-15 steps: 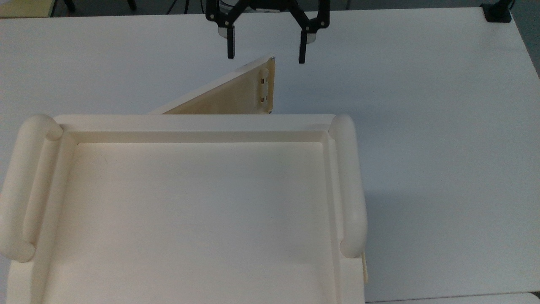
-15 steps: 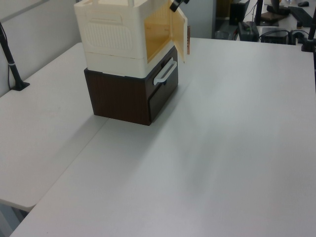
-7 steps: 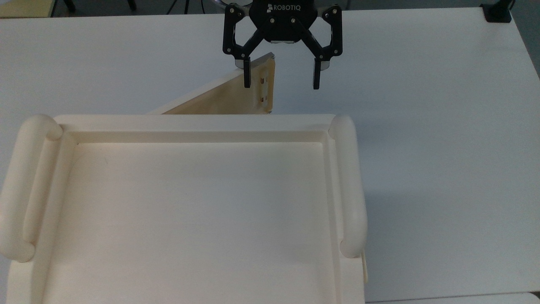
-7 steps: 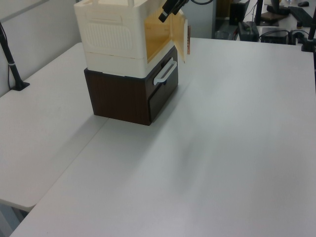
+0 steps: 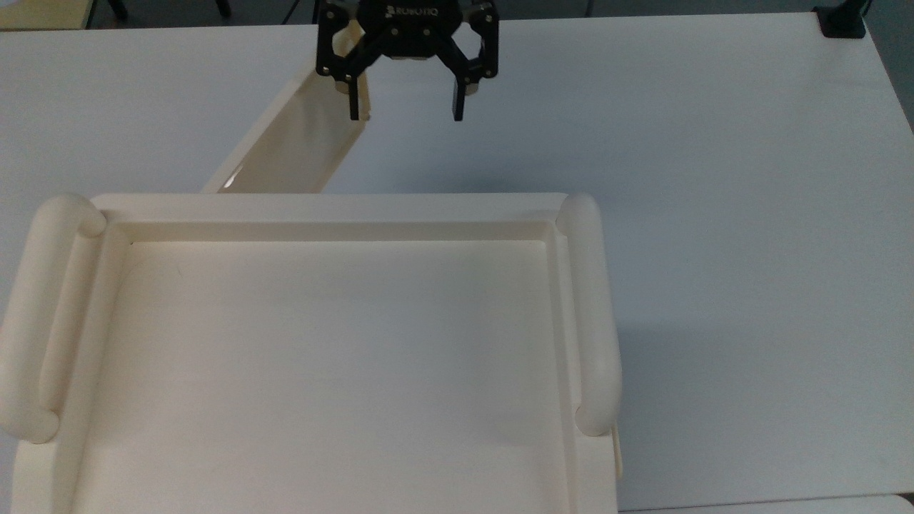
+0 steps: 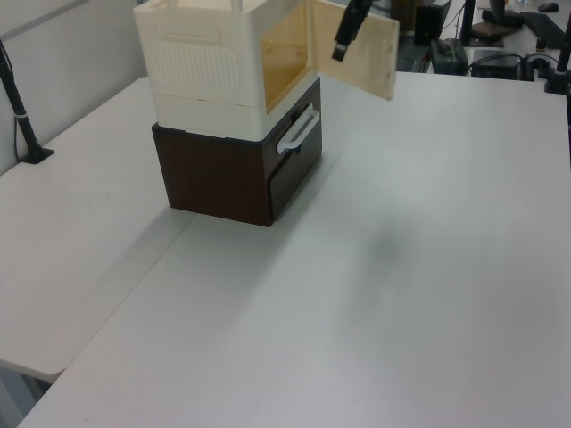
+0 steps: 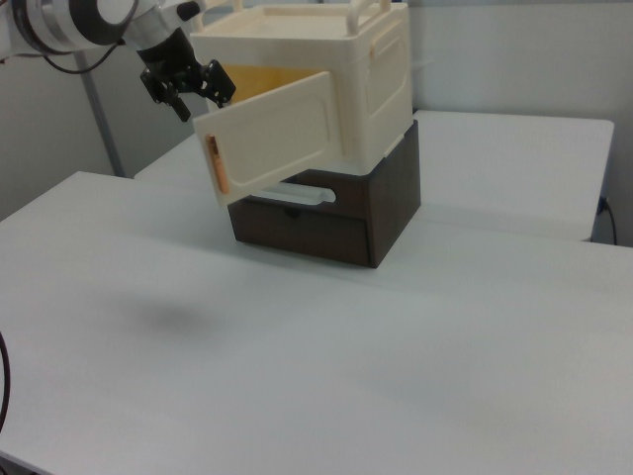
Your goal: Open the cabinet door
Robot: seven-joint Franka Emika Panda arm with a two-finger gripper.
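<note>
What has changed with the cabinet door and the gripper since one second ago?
The cabinet door swung wider open, its free edge going toward the top view's left. The gripper moved the same way, open, one finger at the door's free edge, holding nothing. The cabinet and the brown drawer unit stayed in place.

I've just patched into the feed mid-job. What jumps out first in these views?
The thin cream plastic cabinet door stands swung out from the cream cabinet, which sits on a dark brown drawer box on the white table. The black two-finger gripper hangs at the door's free edge, fingers spread wide, in the top view's upper middle.
</note>
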